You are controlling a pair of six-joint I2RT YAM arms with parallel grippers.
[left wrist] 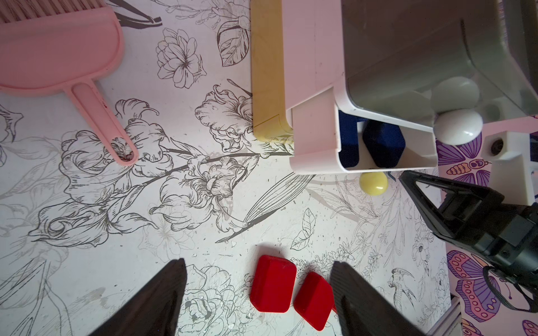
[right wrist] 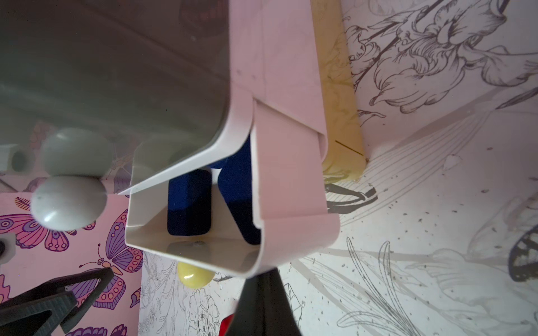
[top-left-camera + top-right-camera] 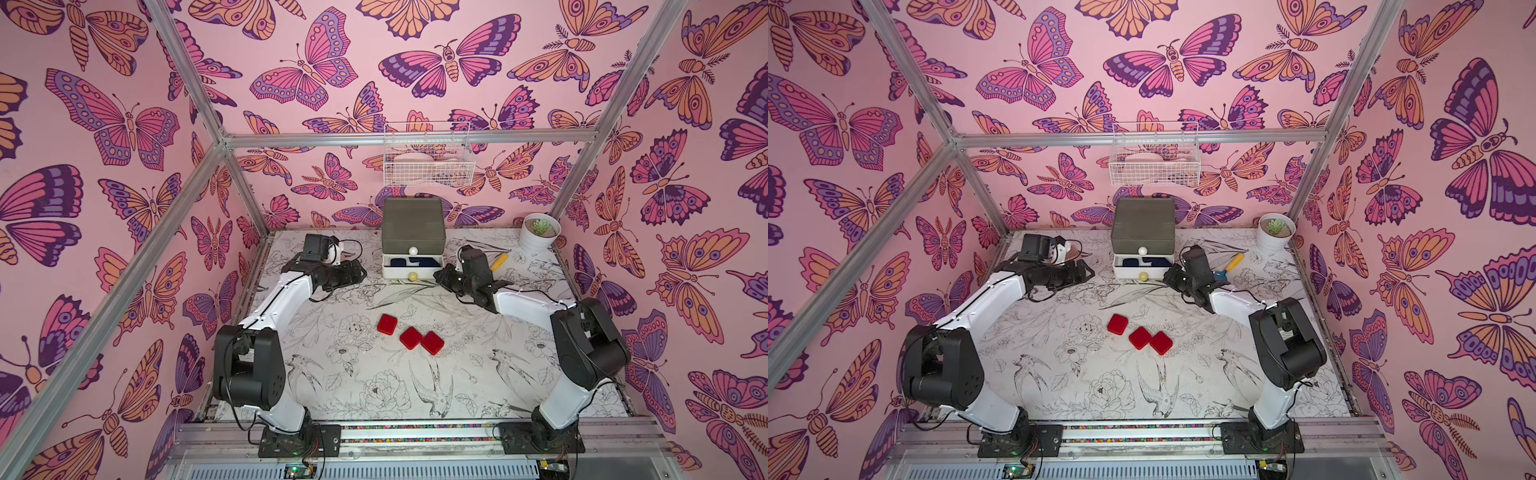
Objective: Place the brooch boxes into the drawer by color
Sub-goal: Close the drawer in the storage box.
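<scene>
A: Scanning: pink butterfly walls (image 3: 365, 50), b/w floral tabletop (image 3: 332, 386). Boxes?
B: 3 red boxes (image 3: 411, 337) mid-table; navy boxes (image 2: 189, 203) in white drawer (image 3: 399, 272), pulled out of chest (image 3: 413, 224). L gripper (image 1: 257, 263) spread apart; R gripper (image 2: 262, 279) pinched closed by drawer's corner.

Three red brooch boxes (image 3: 411, 337) are lying at the tabletop's (image 3: 332, 374) middle; navy boxes (image 1: 383, 144) are sitting inside the far-edge drawer chest's (image 3: 413, 226) open white middle drawer (image 3: 409, 273).
</scene>
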